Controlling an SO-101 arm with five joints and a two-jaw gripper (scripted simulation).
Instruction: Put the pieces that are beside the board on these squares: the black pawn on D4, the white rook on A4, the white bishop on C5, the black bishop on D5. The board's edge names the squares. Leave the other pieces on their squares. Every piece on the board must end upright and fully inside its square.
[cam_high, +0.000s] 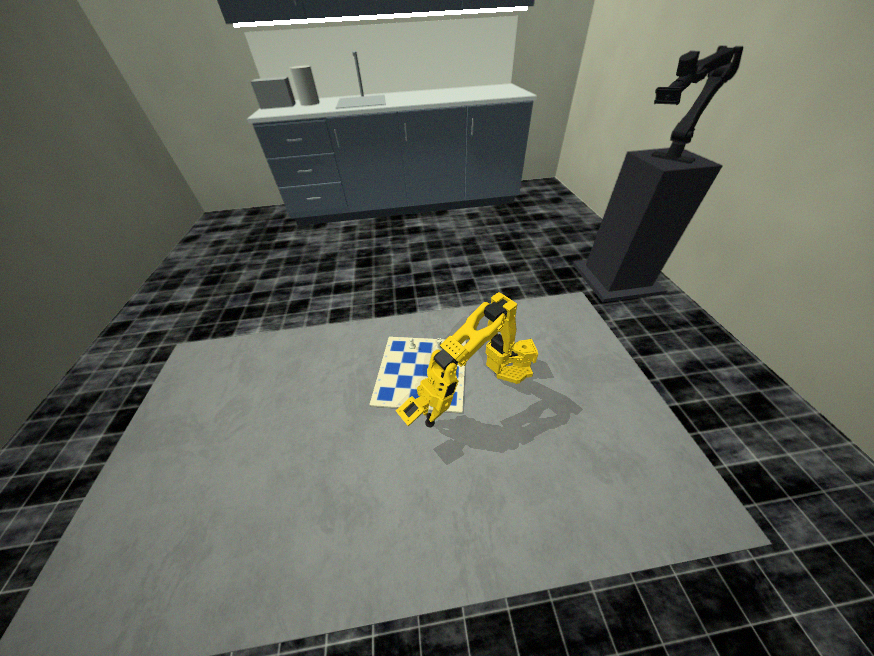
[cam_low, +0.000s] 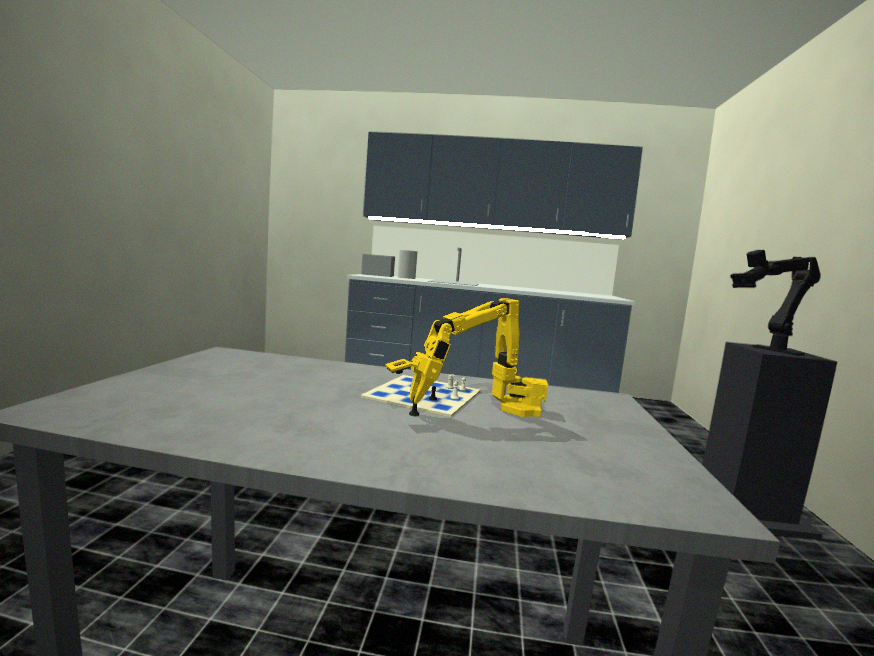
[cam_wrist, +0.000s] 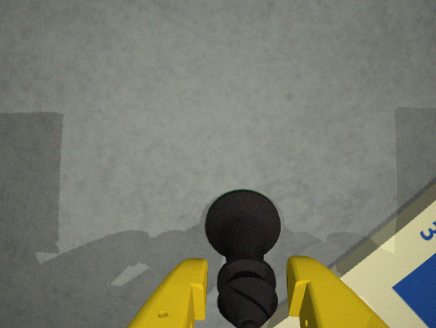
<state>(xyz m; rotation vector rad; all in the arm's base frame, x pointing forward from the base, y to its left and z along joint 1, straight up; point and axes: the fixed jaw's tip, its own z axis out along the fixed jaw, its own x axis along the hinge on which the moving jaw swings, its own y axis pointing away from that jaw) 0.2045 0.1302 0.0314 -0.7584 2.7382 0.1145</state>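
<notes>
A black bishop (cam_high: 429, 421) (cam_low: 413, 410) (cam_wrist: 243, 225) stands upright on the table just off the board's near edge, with a slit in its head. My gripper (cam_high: 429, 415) (cam_low: 415, 401) (cam_wrist: 247, 287) is lowered around its upper part; the fingers are partly open, with a gap on each side of the bishop in the wrist view. The blue and cream board (cam_high: 381, 405) (cam_wrist: 370, 270) lies beside it. On the board stand a black piece (cam_low: 433, 394) and white pieces, including one at the far edge (cam_high: 412, 343). The arm hides part of the board; the pieces' kinds are too small to tell.
In the exterior view, several white pieces, one of them a near white piece (cam_low: 454, 391), stand on the board's right part, toward the arm's base (cam_high: 513, 360) (cam_low: 522, 398). The wrist view shows the board's edge at lower right, with the label 3. The grey table (cam_high: 282, 494) (cam_low: 247, 423) extends around the board.
</notes>
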